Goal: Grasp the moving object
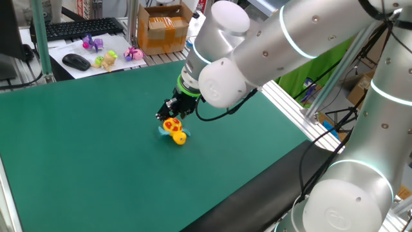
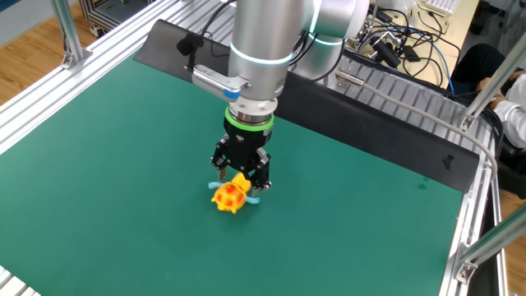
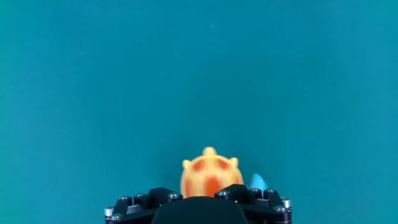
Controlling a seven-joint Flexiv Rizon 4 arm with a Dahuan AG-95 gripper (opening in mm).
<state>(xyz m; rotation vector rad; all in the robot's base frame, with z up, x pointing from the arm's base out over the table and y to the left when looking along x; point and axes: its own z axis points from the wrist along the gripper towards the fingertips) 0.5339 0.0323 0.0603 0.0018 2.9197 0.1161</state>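
The moving object (image 1: 174, 131) is a small yellow-orange toy with red spots and light blue fins, sitting near the middle of the green mat (image 1: 96, 154). It also shows in the other fixed view (image 2: 231, 194) and at the bottom of the hand view (image 3: 208, 173). My gripper (image 1: 169, 118) points down over it. In the hand view the two black finger blocks stand open on either side of the toy and the toy sticks out ahead of them; the fingertips are hidden. In the other fixed view the gripper (image 2: 242, 182) sits over the toy's head end.
Beyond the mat's far left edge lie a purple toy (image 1: 93, 43), a pale yellow-green toy (image 1: 106, 60), a pink toy (image 1: 134, 53), a computer mouse (image 1: 76, 61), a keyboard (image 1: 84, 28) and a cardboard box (image 1: 165, 28). Aluminium rails (image 2: 386, 107) border the mat.
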